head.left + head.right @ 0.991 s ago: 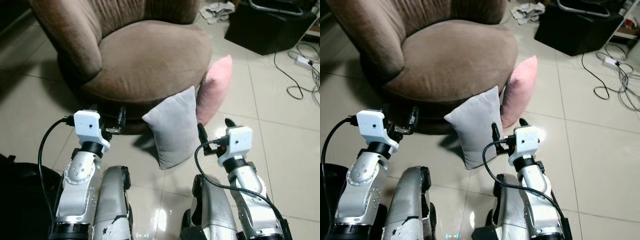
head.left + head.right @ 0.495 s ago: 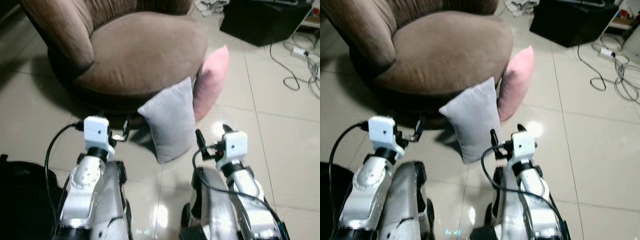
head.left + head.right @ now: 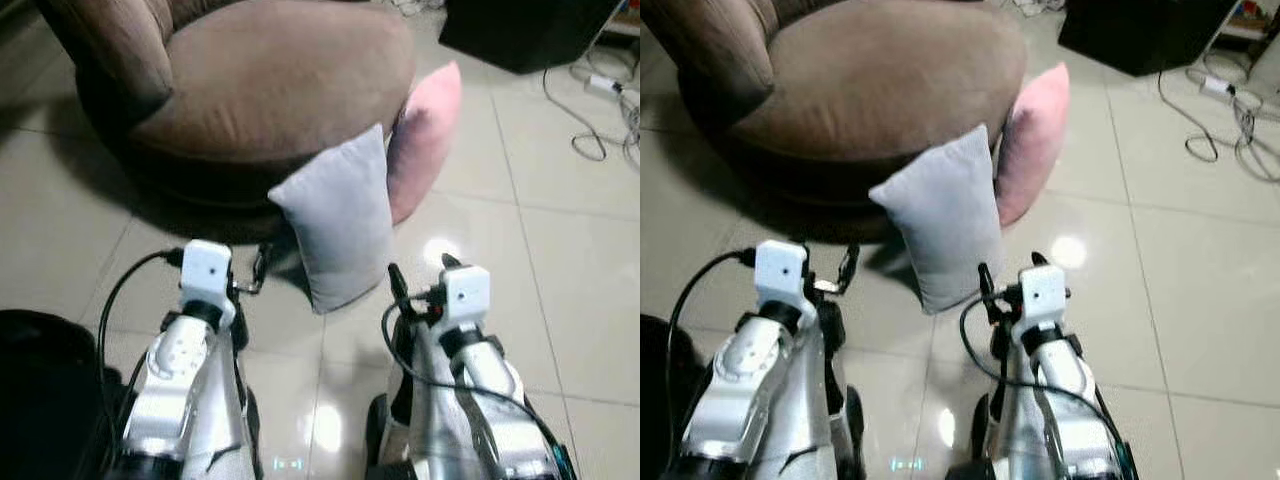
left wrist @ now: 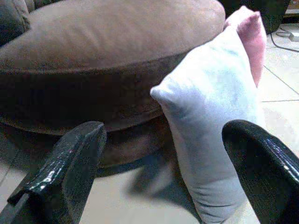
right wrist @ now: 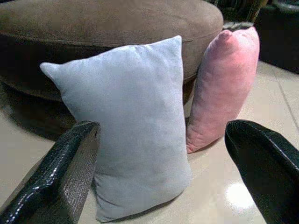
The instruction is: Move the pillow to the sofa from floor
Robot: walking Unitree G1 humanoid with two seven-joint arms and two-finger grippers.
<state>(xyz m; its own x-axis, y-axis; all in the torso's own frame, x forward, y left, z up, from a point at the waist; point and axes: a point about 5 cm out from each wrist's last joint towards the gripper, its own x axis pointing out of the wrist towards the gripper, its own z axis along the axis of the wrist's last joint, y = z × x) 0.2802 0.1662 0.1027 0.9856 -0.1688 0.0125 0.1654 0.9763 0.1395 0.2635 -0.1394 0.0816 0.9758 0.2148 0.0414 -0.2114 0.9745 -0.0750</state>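
Head views look down; wrist views face the grey pillow (image 5: pixel 135 126) closely.

Camera's tipping down and in, so the sofa (image 3: pixel 270 90) slides up the view. Both arms have sunk lower, left gripper (image 3: pixel 262 268) and right gripper (image 3: pixel 420 275) now nearer the grey pillow (image 3: pixel 338 225).

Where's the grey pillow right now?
The grey pillow stands upright on the floor, leaning on the brown sofa, with the pink pillow just behind it, straight ahead between both grippers.
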